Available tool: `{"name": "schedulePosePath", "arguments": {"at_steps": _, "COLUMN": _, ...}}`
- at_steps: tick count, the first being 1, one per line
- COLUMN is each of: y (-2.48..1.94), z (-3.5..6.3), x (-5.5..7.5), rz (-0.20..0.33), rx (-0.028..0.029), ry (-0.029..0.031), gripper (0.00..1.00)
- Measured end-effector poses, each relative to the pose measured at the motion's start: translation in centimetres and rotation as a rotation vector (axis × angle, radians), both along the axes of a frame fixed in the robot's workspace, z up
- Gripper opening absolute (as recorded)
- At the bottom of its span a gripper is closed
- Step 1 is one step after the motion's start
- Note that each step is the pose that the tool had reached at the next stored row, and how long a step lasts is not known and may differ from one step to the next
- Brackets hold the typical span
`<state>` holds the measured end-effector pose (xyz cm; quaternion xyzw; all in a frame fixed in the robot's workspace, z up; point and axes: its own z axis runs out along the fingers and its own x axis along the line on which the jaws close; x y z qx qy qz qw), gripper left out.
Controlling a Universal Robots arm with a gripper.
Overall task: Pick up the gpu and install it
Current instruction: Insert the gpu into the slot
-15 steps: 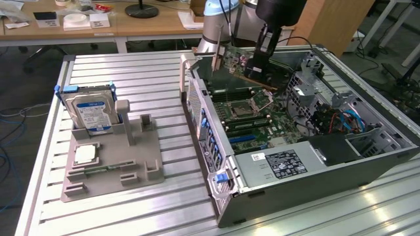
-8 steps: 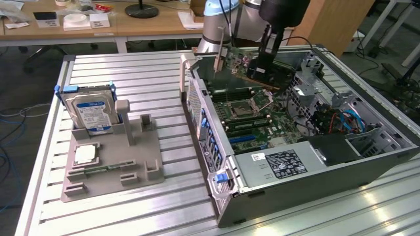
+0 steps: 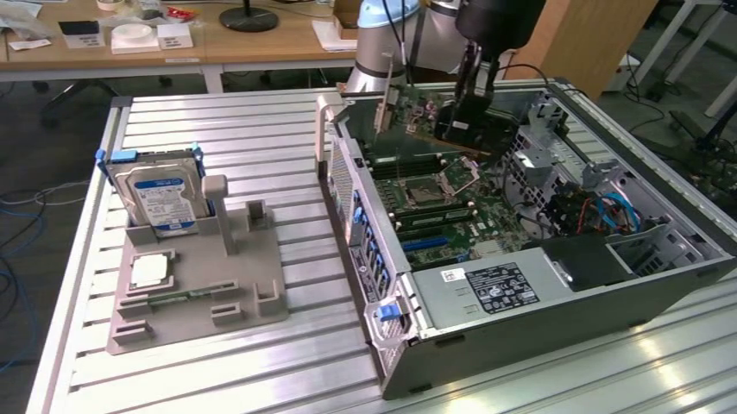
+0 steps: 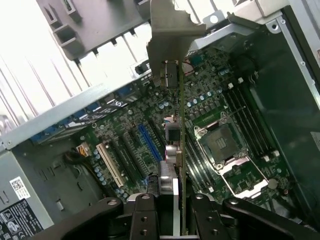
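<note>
gpu (image 4: pixel 176 131) clamped edge-on in tool (image 4: pixel 172 201), clear above motherboard (image 4: pixel 125 125).

this looks like a robotics lab set up in an office-like room. the worktop (image 3: pixel 230 129) is a slotted aluminium plate, and a robot arm (image 3: pixel 386 34) rises at its far edge. on the plate sit an opened desktop computer case (image 3: pixel 553 323) with its motherboard (image 3: pixel 444 211) laid bare, and a grey moulded parts holder (image 3: pixel 219 285) carrying a hard drive (image 3: pixel 161 198). behind them stand wooden desks (image 3: pixel 265 47) with a white roll of tape (image 3: pixel 133 33) and a black lamp base (image 3: pixel 248 17). loose blue and white cables (image 3: pixel 14 276) trail across the dark floor (image 3: pixel 47 138) beside the worktop.
</note>
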<state>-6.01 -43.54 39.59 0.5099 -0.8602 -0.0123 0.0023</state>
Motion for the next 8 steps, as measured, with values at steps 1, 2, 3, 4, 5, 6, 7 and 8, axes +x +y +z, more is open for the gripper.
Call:
{"name": "schedulePosePath", "arguments": {"at_steps": 1, "y": 0.00, "z": -0.02, "x": 0.03, "rz": 0.013, "rx": 0.0001, "ry": 0.0000, "gripper": 0.28}}
{"name": "schedulePosePath", "arguments": {"at_steps": 2, "y": 0.00, "z": -0.03, "x": 0.06, "rz": 0.025, "rx": 0.0001, "ry": 0.0000, "gripper": 0.28}}
{"name": "schedulePosePath", "arguments": {"at_steps": 3, "y": 0.01, "z": -0.06, "x": 0.14, "rz": 0.036, "rx": 0.0001, "ry": 0.0000, "gripper": 0.28}}
{"name": "schedulePosePath", "arguments": {"at_steps": 4, "y": 0.00, "z": -0.11, "x": 0.22, "rz": 0.042, "rx": 0.0001, "ry": -0.0001, "gripper": 0.28}}
{"name": "schedulePosePath", "arguments": {"at_steps": 5, "y": 0.01, "z": -0.17, "x": 0.23, "rz": 0.044, "rx": 0.0000, "ry": -0.0003, "gripper": 0.28}}
{"name": "schedulePosePath", "arguments": {"at_steps": 6, "y": 0.01, "z": -0.22, "x": 0.24, "rz": 0.045, "rx": 0.0001, "ry": -0.0015, "gripper": 0.28}}
{"name": "schedulePosePath", "arguments": {"at_steps": 7, "y": 0.00, "z": -0.24, "x": 0.30, "rz": 0.048, "rx": 0.0008, "ry": -0.0022, "gripper": 0.28}}
{"name": "schedulePosePath", "arguments": {"at_steps": 8, "y": 0.00, "z": -0.27, "x": 0.32, "rz": 0.056, "rx": 0.0012, "ry": -0.0026, "gripper": 0.28}}
